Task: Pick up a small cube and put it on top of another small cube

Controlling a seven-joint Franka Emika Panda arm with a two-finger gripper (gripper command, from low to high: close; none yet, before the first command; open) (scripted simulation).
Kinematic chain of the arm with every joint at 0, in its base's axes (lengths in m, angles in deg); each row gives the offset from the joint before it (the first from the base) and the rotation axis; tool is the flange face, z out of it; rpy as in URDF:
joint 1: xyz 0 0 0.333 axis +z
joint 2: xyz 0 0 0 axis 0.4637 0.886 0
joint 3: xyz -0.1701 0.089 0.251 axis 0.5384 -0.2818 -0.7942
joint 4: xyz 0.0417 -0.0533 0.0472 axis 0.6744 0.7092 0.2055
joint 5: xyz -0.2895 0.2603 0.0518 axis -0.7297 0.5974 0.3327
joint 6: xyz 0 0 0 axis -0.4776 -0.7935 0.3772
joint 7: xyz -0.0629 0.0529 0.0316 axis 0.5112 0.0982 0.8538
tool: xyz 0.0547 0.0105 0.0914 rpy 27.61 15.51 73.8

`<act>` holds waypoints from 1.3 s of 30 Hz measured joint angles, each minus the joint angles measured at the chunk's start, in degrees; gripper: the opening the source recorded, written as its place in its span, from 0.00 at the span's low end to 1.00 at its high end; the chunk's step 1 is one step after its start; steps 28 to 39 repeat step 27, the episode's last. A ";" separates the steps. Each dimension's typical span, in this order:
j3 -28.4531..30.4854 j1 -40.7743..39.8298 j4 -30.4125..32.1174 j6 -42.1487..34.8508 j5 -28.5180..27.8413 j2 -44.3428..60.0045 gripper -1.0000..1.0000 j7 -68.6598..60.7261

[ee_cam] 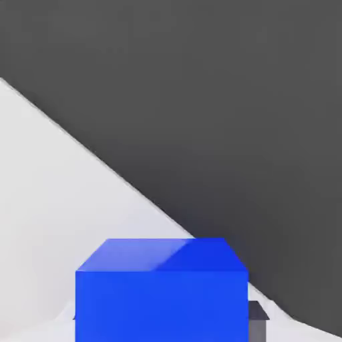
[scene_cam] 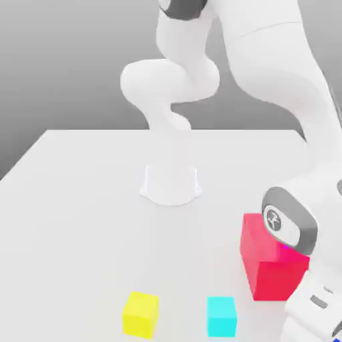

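Holding the blue cube (ee_cam: 161,306) snugly between gripper fingers (ee_cam: 258,328) closed to its width, and probably needing a slow, level lift before any sideways travel.

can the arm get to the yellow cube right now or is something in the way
Probably not yet: a blue cube sits at the end effector, likely occupying it. The yellow cube itself looks unobstructed, with its top uncovered.
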 joint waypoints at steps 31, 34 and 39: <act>10.94 -18.77 25.56 4.77 11.57 -21.14 1.00 -9.03; 10.94 -18.77 25.56 4.77 11.57 -21.14 1.00 -9.03; 10.94 -18.77 25.56 4.77 11.57 -21.14 1.00 -9.03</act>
